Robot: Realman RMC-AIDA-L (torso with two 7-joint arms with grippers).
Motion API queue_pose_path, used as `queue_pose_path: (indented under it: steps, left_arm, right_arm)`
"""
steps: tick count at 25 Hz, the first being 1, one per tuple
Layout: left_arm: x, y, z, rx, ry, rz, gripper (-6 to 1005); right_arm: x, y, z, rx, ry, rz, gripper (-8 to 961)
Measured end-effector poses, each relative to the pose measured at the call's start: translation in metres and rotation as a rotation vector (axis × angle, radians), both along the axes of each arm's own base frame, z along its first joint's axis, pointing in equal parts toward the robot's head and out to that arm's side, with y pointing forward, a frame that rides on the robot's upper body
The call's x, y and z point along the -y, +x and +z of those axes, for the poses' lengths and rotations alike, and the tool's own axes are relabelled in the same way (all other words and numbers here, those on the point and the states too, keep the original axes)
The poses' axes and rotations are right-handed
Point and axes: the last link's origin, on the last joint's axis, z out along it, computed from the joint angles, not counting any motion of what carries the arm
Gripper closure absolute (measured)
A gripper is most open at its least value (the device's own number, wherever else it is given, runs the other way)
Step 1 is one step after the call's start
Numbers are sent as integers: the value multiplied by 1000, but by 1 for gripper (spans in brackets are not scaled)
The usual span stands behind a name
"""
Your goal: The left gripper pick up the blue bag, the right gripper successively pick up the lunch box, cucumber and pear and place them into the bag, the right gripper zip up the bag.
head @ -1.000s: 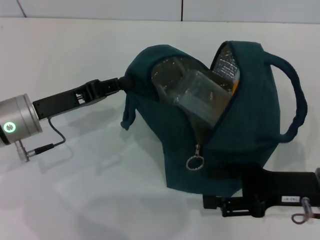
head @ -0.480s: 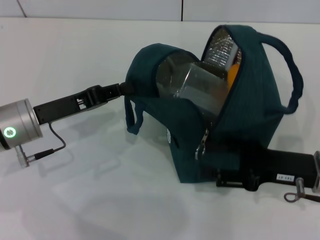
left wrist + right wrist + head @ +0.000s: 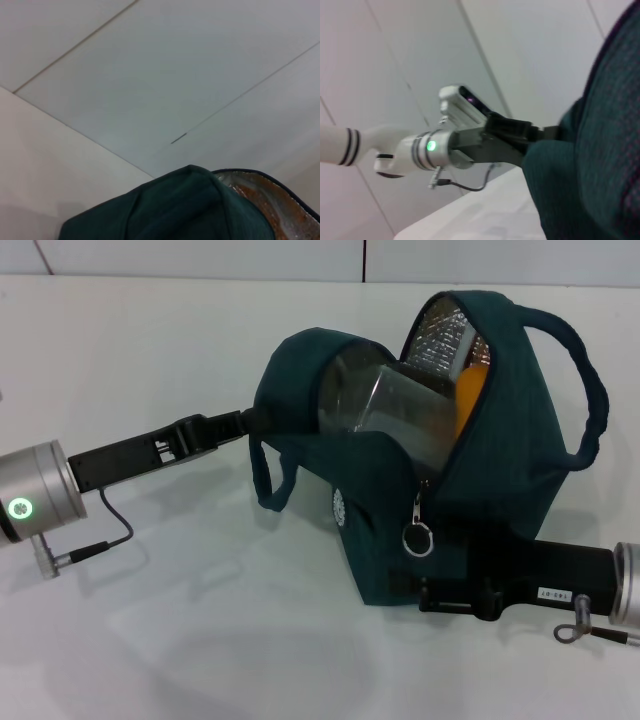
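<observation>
On the white table [image 3: 150, 640], right of centre in the head view, the blue bag [image 3: 520, 470] stands tilted with its mouth gaping toward the camera. Zipper undone along the front seam; silver ring pull [image 3: 418, 537] hangs at the low end of the opening, against the bag's front face. Foil lining [image 3: 440, 340] shows inside the top flap. Lunch box [image 3: 385, 410], clear plastic, sits inside the mouth, tilted, filling most of the opening. An orange-yellow patch beside it, against the lining, reads as the pear [image 3: 470, 390]; only part of it shows. Cucumber not made out in any view. One rolled handle [image 3: 590, 390] arcs up on the bag's far right side; the other loop [image 3: 270, 480] droops down the left face. Left gripper [image 3: 248, 420] reaches in from the left with fingers clamped on the bag's left fabric edge; green ring light lit on its silver wrist. The right wrist view confirms it: the claw tip [image 3: 540, 134] meets the fabric. Right gripper [image 3: 455, 595] lies low at the bag's front bottom corner, just under the ring pull; its fingertips are hard to pick out against the dark fabric, but they are parted.
</observation>
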Motion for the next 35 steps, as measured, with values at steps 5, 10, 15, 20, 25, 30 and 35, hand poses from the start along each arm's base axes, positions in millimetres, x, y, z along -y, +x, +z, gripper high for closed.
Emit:
queue_pose_path:
  steps: [5, 10, 15, 20, 25, 30, 35]
  left_arm:
    - [1, 1, 0, 2, -1, -10, 943]
    - [3, 1, 0, 7, -5, -16, 942]
    - [3, 1, 1, 8, -6, -20, 942]
    - [5, -1, 1, 9, -5, -14, 943]
    - [6, -2, 1, 8, -4, -11, 942]
    - [6, -2, 2, 5, -2, -15, 942]
    - [4, 0, 1, 4, -1, -23, 942]
  right_arm:
    - [0, 2, -4, 7, 1, -28, 175]
    - [0, 4, -4, 4, 12, -49, 183]
    - [-1, 7, -3, -4, 34, -83, 285]
    - [-2, 9, -3, -5, 48, -99, 431]
    - [-2, 9, -3, -4, 49, -101, 655]
    - [-2, 9, -3, -14, 50, -113, 842]
    - [0, 11, -3, -21, 50, -125, 944]
